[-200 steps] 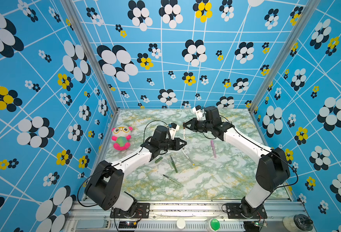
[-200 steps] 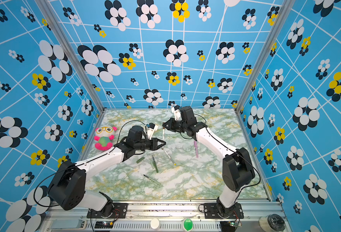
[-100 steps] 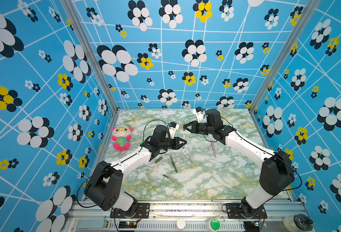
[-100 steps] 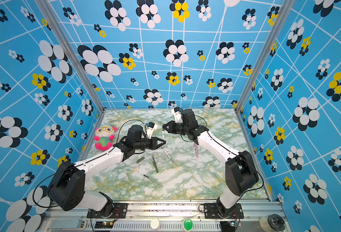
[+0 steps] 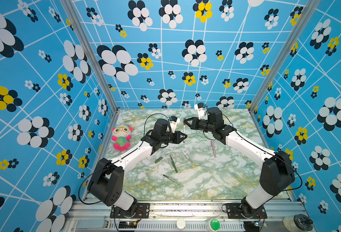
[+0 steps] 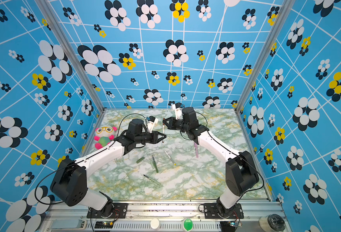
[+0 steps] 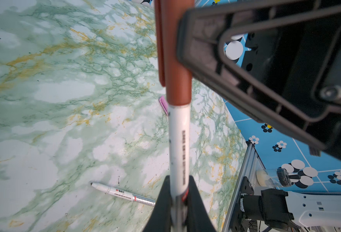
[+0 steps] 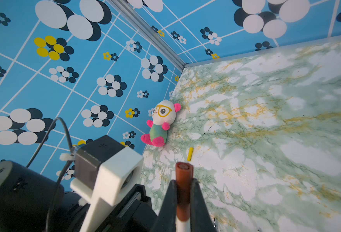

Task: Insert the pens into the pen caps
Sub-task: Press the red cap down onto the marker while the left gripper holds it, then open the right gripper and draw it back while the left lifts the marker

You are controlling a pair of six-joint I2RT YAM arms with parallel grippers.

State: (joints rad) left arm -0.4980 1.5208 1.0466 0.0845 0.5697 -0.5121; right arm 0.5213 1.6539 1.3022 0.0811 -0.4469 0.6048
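Note:
A white-barrelled pen (image 7: 178,140) stands upright above the table between my two grippers. A brown pen cap (image 7: 175,60) sits over its upper end. My left gripper (image 5: 184,137) (image 7: 178,180) is shut on the lower barrel. My right gripper (image 5: 186,122) (image 8: 183,181) is shut on the brown cap (image 8: 183,180). Both top views show the two grippers tip to tip, with the pen (image 6: 163,130) between them. On the table lie a pink pen (image 5: 213,148), a white pen with a yellow end (image 5: 188,157), a dark green pen (image 5: 173,165), a pale green pen (image 5: 171,179), a dark green cap (image 5: 158,159) and a yellow cap (image 8: 190,154).
A plush panda toy (image 5: 121,137) leans against the left wall. Blue flowered walls close in the marble table (image 5: 215,180) on three sides. The loose pens lie in the table's middle, just in front of the left gripper. A metal rail (image 5: 185,206) runs along the front edge.
The right arm has shifted slightly and its elbow has swung a little outward. Both grippers stay shut, the left on the pen and the right on the brown cap.

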